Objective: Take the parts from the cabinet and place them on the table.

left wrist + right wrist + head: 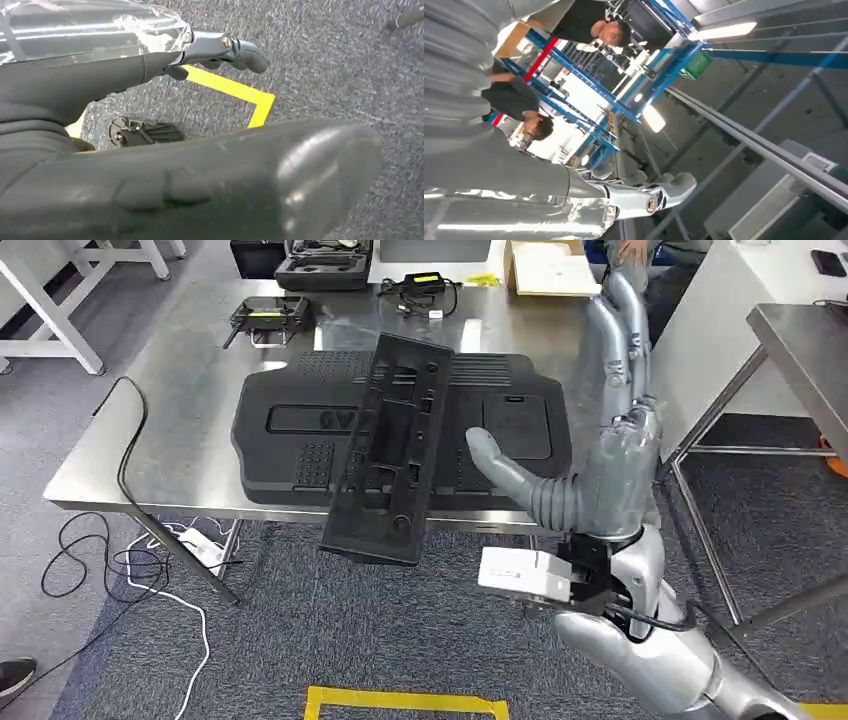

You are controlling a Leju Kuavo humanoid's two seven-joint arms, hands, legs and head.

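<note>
**Steel table, long panel half off the edge**

Steel table first: it carries a wide black moulded cover lying flat, and across that cover lies the long black frame panel, slanted, its near end hanging out past the table's front edge over the carpet. I judge the panel placed but not yet settled.

My right hand stands upright just beside the panel's right side, fingers straight and raised, thumb reaching toward the panel, holding nothing. Whether the thumb touches the panel I cannot tell.

My left hand hangs over the carpet and yellow floor tape; fingers look loosely extended, nothing in them.

To finish well, I would nudge the panel's overhanging end farther onto the cover before pulling away, slowly, so it does not tip off.
</note>
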